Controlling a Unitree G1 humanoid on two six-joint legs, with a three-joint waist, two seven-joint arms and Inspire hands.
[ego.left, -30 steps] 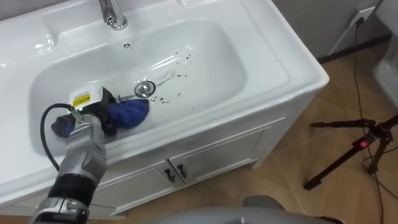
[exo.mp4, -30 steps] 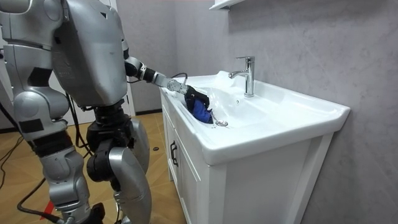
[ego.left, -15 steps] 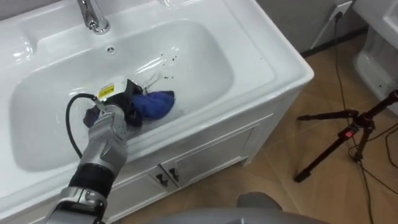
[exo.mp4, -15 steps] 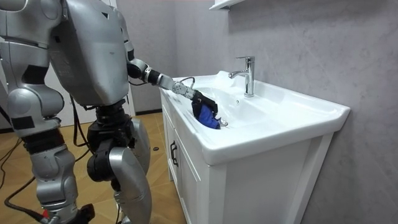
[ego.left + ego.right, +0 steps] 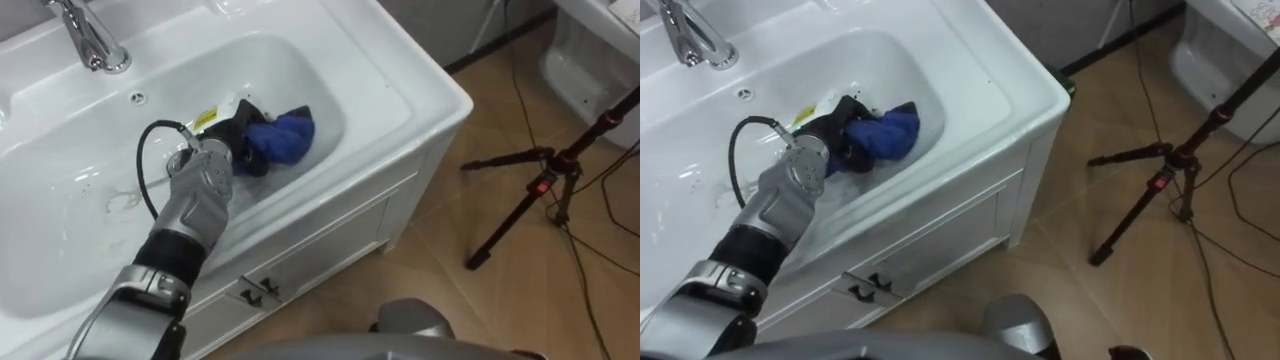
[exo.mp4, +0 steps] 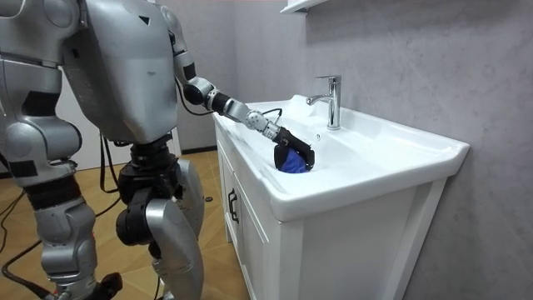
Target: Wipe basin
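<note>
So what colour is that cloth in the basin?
The cloth is blue, clearest in the left eye view.

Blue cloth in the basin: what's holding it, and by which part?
The left robot hand grips the blue cloth around its middle.

A chrome faucet [image 5: 88,40] stood up and to the left of the fingers [image 5: 248,152], and white cabinet doors [image 5: 310,262] with dark handles [image 5: 255,292] sat below them. Well off to the right of the fingers, a black tripod [image 5: 545,185] stood on the wooden floor [image 5: 430,290].
</note>
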